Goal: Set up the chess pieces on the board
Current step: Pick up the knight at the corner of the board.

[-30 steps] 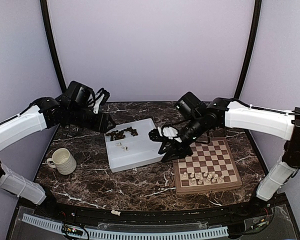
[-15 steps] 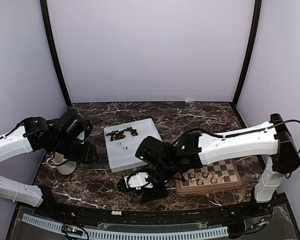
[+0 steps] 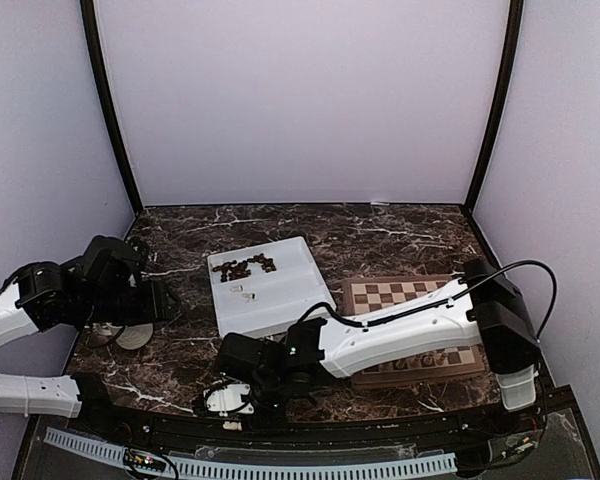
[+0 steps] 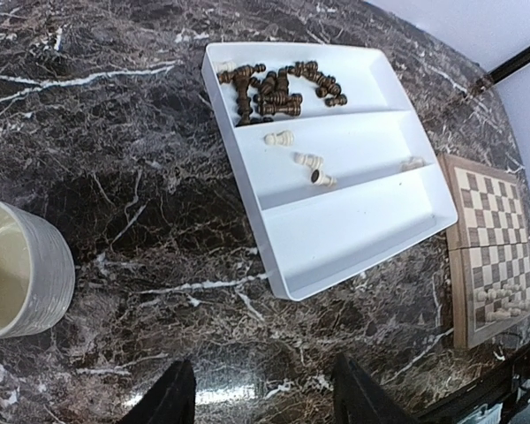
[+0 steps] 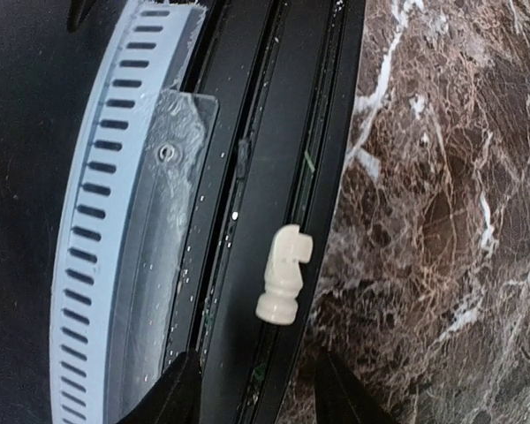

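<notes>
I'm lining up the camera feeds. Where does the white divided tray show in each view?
Top external: tray at centre, left of the board.
Left wrist: tray in the upper middle, board at its right.
Right wrist: not in view.
Shared landmark: the board, in both tray views.

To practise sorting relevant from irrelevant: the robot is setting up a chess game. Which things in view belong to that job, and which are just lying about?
Belong to the job: chessboard; cream pieces on it; dark pieces and loose cream pieces in the white tray; cream knight lying in the black edge rail.

Lying about: ribbed mug; the tray itself, only a container.
</notes>
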